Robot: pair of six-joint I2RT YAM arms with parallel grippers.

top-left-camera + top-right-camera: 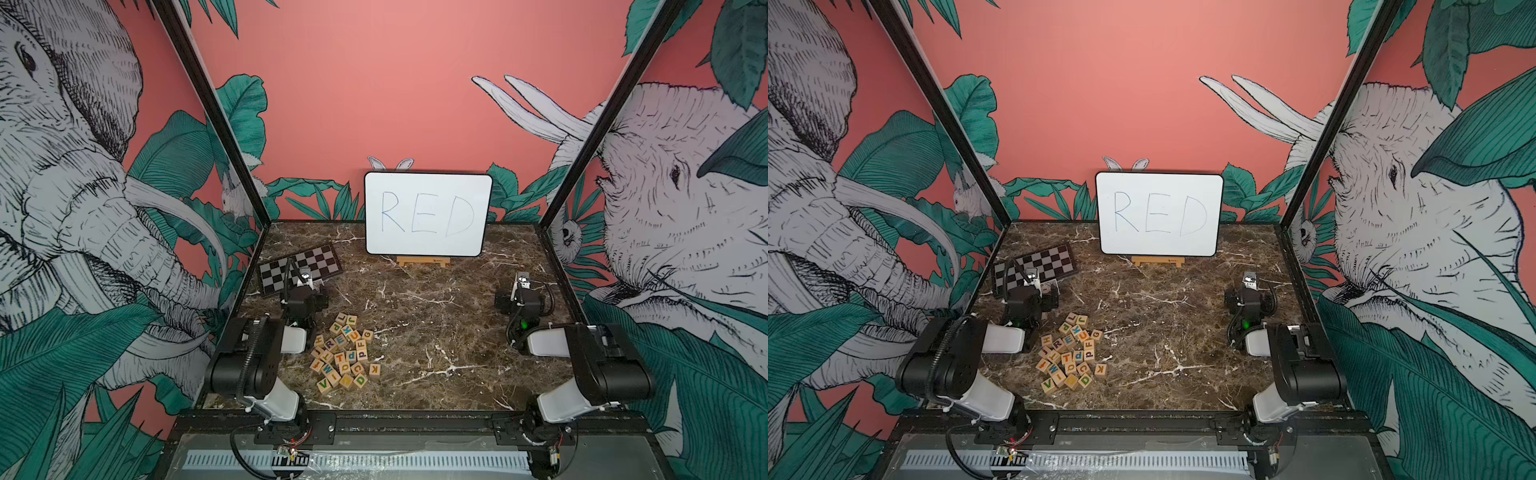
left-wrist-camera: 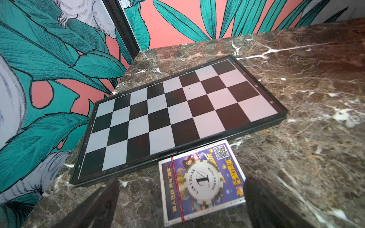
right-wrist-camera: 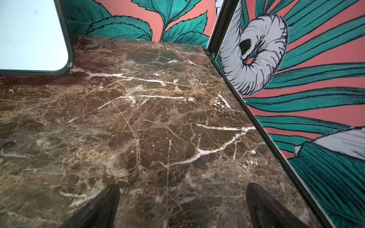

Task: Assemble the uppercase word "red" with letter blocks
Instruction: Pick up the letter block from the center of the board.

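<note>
The letter blocks [image 1: 343, 355] lie in a loose heap on the marble table at the near left, seen in both top views. Inside the heap the R block [image 1: 330, 343] and the E block [image 1: 340, 340] touch side by side. The D block [image 1: 360, 379] sits at the heap's near edge. My left gripper [image 2: 181, 197] hovers open behind the heap, over a card pack [image 2: 201, 183], holding nothing. My right gripper [image 3: 182, 197] hangs open over bare marble at the right, far from the blocks. No blocks show in either wrist view.
A white board [image 1: 428, 214] with blue handwritten RED stands on a small easel at the back. A black-and-grey checkered board [image 2: 177, 110] lies at the back left, just beyond the card pack. Black frame posts and patterned walls close in both sides.
</note>
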